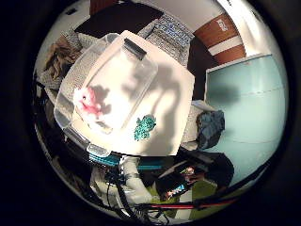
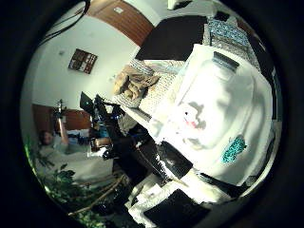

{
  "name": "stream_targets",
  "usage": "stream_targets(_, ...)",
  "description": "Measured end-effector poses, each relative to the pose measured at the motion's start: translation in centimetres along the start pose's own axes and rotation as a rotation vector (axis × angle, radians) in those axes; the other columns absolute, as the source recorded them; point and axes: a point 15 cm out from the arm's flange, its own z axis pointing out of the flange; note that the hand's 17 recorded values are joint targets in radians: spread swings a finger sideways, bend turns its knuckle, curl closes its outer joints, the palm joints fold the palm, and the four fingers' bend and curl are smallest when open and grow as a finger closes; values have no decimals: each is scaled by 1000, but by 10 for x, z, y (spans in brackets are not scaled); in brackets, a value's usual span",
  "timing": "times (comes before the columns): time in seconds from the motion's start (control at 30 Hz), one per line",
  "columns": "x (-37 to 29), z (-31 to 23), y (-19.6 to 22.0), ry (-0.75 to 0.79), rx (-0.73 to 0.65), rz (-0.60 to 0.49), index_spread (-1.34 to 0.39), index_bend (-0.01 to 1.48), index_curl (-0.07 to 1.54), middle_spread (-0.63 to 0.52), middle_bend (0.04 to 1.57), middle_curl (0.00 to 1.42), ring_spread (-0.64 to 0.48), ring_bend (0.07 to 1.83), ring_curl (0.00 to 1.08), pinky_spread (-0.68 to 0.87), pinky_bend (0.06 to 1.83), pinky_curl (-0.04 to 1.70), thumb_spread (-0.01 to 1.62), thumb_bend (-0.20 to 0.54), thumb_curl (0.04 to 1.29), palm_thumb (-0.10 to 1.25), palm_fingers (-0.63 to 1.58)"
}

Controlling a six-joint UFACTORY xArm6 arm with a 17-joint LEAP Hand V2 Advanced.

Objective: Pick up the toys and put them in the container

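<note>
Hand held high, palm facing down, touching nothing, a white and teal part of the arm (image 1: 130,180) showing at the view's edge.

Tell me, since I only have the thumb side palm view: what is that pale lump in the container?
Observer: The little finger side view shows it is a pink toy, lying inside the clear container.
Operator: And the green thing?
Observer: A teal toy on the white table, just outside the container's wall.
Operator: Anything else by the table?
Observer: A dark blue cloth, bunched at the table's edge.
</note>
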Motion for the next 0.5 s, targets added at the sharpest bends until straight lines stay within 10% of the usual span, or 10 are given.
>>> stream_targets(0.5, 153, 19, 102, 56, -50, 277, -217, 161, 271, 80, 255, 324, 156, 486, 260, 400, 466, 356, 1097, -22, 313, 563, 206)
